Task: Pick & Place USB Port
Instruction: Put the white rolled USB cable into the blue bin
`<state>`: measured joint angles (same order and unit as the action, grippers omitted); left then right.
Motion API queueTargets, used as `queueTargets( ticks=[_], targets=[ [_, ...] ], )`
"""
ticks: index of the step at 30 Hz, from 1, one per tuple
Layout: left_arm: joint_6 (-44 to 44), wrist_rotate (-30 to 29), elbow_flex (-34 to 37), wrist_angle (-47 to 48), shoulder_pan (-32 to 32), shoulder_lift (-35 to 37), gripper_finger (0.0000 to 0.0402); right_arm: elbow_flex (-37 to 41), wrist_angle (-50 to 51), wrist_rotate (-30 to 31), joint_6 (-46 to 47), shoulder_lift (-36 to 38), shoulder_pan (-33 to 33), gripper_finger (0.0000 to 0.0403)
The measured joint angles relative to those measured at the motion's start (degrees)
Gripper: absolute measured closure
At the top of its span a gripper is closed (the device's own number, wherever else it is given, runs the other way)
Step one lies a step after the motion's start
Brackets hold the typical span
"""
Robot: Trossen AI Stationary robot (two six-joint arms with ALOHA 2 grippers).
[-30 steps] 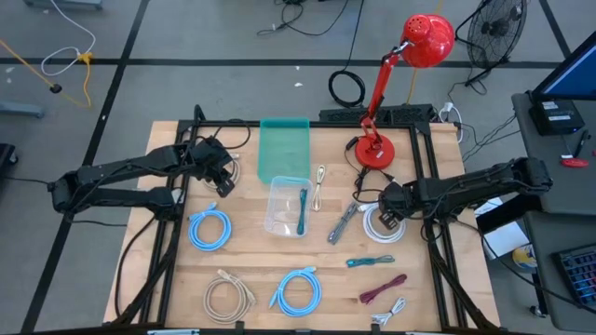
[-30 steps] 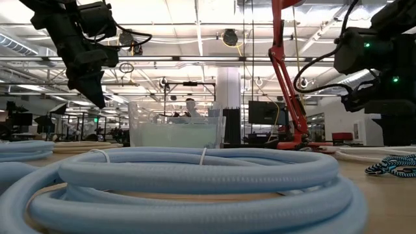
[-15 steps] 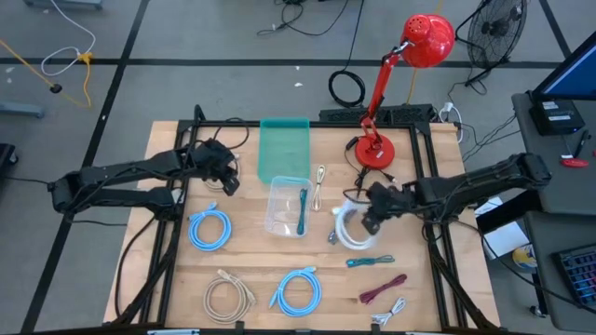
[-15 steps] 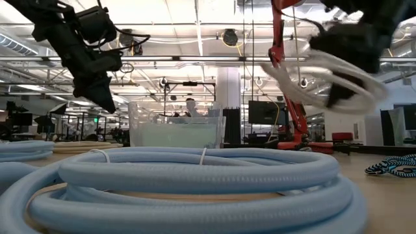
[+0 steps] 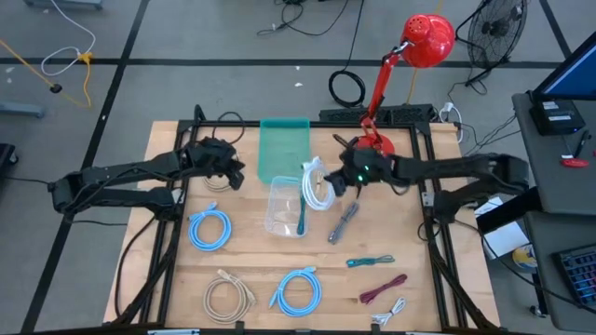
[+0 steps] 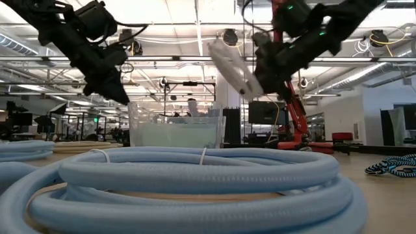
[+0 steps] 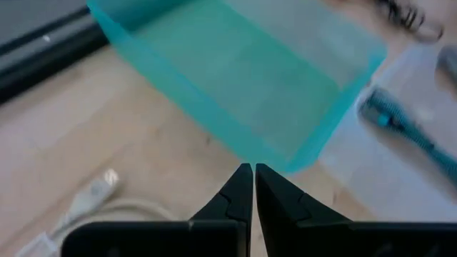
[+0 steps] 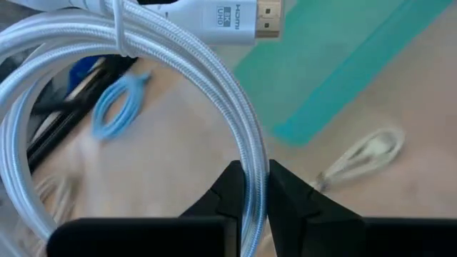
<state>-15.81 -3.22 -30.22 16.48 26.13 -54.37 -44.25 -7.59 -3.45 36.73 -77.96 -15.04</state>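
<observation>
Jaws of the right gripper pinch a strand of the coiled white cable, so the loop hangs in the air beside the clear bin, near the green tray. Its plug reads as HDMI in the right wrist view. Hanging by one strand probably lets the coil drop cleanly into the green tray. The left gripper hovers by the tray's corner, jaws pressed together, empty, seemingly waiting. A blue cable already lies inside the bin.

Two dark, jointed arms; the right arm bears small green indicator lights; each gripper ends in two black, notched, tapered fingers.
</observation>
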Motion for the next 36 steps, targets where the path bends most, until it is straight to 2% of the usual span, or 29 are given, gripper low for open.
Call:
queueTargets(
  ticks=[6,9,13,16,20,22,25,28,31,36],
  targets=[
    [-1.32,0.01,0.0,-5.87,1.69,0.0,0.0378,-8.67,-1.62,0.43,-3.41,-6.92,-5.56,0.0375],
    [-1.9,0.04,0.0,-7.67,1.71,0.0,0.0378,-17.09,1.04,0.24,-5.93,-10.67,-6.44,0.0375],
    [-1.92,0.1,-0.02,-9.07,1.69,0.0,0.0378,-32.89,12.7,1.86,-11.76,-17.4,-6.39,0.0375],
    [-2.38,0.07,-0.02,-8.98,1.57,0.0,0.0378,-45.24,25.62,5.06,-15.25,-23.65,-6.35,0.0375],
    [-2.53,0.11,-0.02,-7.67,1.0,0.0,0.0378,-58.07,35.07,6.58,-16.48,-32.09,-7.53,0.0375],
    [-2.66,-0.13,-0.02,-6.63,0.69,0.0,0.0378,-62.67,36.28,6.68,-15.44,-35.92,-8.53,0.0375],
    [-3.35,-0.45,-0.02,-4.44,0.68,0.0,0.0378,-66.88,40.87,6.54,-13.94,-40.5,-10.49,0.0375],
    [-3.89,-2.14,-0.02,-1.84,0.61,0.0,0.0378,-69.78,41.08,6.0,-11.51,-44.16,-12.63,0.0375],
    [-3.96,-4.65,-0.02,0.45,0.41,0.0,0.0378,-71.48,41.67,3.41,-9.69,-46.74,-14.18,0.0376],
    [-3.8,-7.27,-0.02,2.24,-0.25,0.0,0.0378,-71.69,42.62,3.15,-8.95,-49.03,-14.61,0.0376]
  ],
)
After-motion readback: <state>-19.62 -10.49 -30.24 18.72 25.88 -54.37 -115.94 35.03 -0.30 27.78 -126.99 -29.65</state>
